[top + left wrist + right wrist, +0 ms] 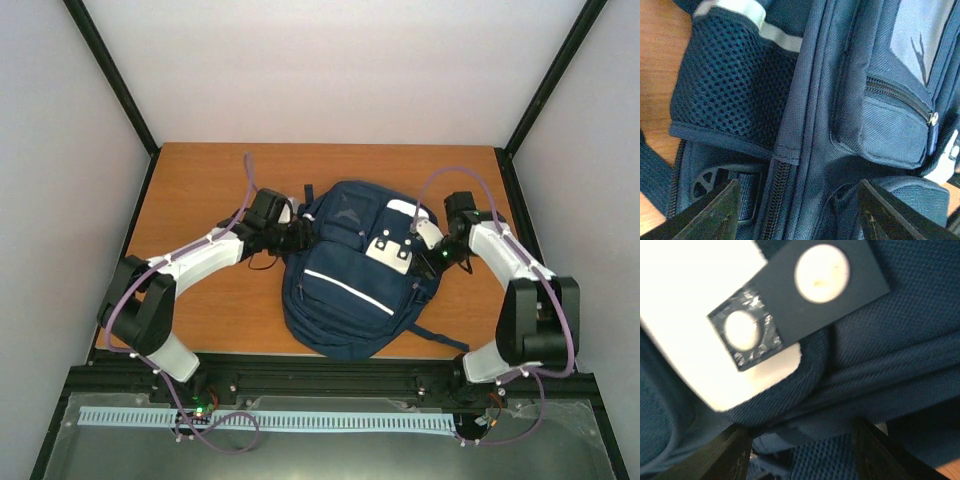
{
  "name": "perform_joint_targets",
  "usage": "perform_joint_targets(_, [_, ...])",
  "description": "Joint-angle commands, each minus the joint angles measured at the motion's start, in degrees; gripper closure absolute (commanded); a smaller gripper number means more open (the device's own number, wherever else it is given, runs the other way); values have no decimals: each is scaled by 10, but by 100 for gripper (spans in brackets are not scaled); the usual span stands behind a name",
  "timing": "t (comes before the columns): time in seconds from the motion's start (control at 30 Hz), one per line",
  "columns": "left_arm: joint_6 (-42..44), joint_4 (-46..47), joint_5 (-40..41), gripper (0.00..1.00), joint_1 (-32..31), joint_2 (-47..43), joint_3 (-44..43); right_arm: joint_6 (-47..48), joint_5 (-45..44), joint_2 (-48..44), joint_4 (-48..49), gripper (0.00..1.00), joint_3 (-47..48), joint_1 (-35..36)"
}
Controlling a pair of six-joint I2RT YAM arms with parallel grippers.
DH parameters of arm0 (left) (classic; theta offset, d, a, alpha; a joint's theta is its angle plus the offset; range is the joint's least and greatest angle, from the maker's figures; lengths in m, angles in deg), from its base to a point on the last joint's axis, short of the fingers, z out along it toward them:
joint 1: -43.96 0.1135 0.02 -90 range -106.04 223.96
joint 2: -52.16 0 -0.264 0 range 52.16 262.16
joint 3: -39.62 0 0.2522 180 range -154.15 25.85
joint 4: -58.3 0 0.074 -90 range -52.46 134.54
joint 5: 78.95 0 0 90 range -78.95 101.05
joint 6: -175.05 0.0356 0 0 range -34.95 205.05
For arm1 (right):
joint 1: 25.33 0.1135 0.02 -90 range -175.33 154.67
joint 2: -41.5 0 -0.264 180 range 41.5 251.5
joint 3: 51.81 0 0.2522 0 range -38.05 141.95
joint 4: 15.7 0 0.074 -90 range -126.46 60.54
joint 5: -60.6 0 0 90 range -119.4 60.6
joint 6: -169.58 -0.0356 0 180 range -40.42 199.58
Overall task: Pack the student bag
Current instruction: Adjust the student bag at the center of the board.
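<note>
Backpack fabric fills both of my wrist views. The student bag (345, 285) lies flat on the wooden table (210, 200), around the middle and a little right of centre, front pocket facing up, between my two arms. A thin white stripe (348, 290) crosses its front on a slant, and a dark strap (438, 335) trails off its near right corner.

My left claw (295, 235) sits at the bag's far left side. In its wrist view the left claw (799, 185) is released: the two fingers stand wide apart with nothing pinched between them, and I cannot tell whether they touch the cloth below. Beyond them I see the mesh side pocket (730, 85), topped by a pale reflective band (775, 35), and further right a closed zipper (900, 97) with a small metal pull (932, 118). A grey plastic ring (707, 182) shows just beside my left finger (715, 215).

My right claw (430, 255) is at the bag's far right side, just beside the white patches (392, 250). Its wrist view is blurred, but the right claw (800, 427) is also released, fingers apart over navy fabric. Past them lies a white patch (695, 315) under a dark tab (840, 290) bearing two pale round snaps (821, 272).
</note>
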Motion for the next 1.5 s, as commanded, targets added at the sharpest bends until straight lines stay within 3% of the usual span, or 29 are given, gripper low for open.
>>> perform_joint_targets(0.0, [-4, 77, -93, 37, -1, -2, 40, -26, -5, 75, 56, 46, 67, -4])
perform_joint_targets(0.13, [-13, 99, -96, 45, -39, -19, 72, -50, -5, 181, 60, 50, 175, -4])
perform_joint_targets(0.43, [-84, 156, -36, 48, -201, -16, 119, -78, -15, 392, 25, 54, 421, 26])
perform_joint_targets(0.6, [-65, 72, -4, 45, -243, -6, 80, -97, 5, 445, -37, 53, 552, 20])
perform_joint_targets(0.8, [19, -59, 29, 38, -247, -59, 51, -75, 42, 306, -47, 41, 500, -17])
perform_joint_targets(0.97, [106, -147, 127, 39, -253, -68, 5, 27, 87, 161, -70, 39, 382, -25])
perform_joint_targets(1.13, [192, -145, 243, 36, -257, -102, -57, 108, 131, 27, -93, 41, 222, -26])
perform_joint_targets(1.33, [287, -135, 326, 20, -257, -76, -192, 184, 147, -96, -156, 46, 128, -26])
perform_joint_targets(1.37, [293, -135, 343, 20, -257, -57, -211, 191, 148, -117, -156, 46, 112, -26])
perform_joint_targets(1.47, [349, -168, 370, 32, -256, 16, -295, 224, 150, -168, -166, 46, 66, -26])
